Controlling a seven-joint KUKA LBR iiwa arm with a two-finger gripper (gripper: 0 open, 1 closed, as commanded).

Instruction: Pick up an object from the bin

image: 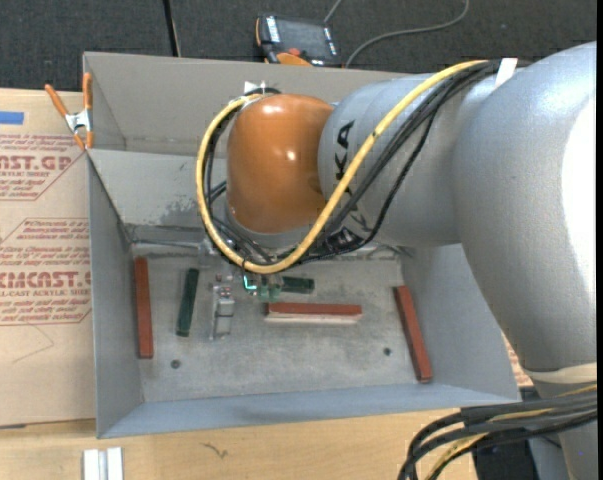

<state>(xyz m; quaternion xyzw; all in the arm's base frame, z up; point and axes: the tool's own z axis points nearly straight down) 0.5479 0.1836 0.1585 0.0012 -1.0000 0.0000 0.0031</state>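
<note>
My gripper (223,313) hangs under the wrist, low over the bin floor left of centre. Just left of it lies a dark green stick (186,302), nearly upright in the view, close to the gripper but apart from it. To the right of the gripper a red-brown flat bar (313,312) lies crosswise on the floor. A short dark green piece (297,285) sits just above that bar, partly hidden under the wrist.
A red-brown bar (142,308) lies along the bin's left wall and another red-brown bar (413,333) along the right wall. The arm and its orange cover hide the back half of the bin. Bare floor lies towards the front edge.
</note>
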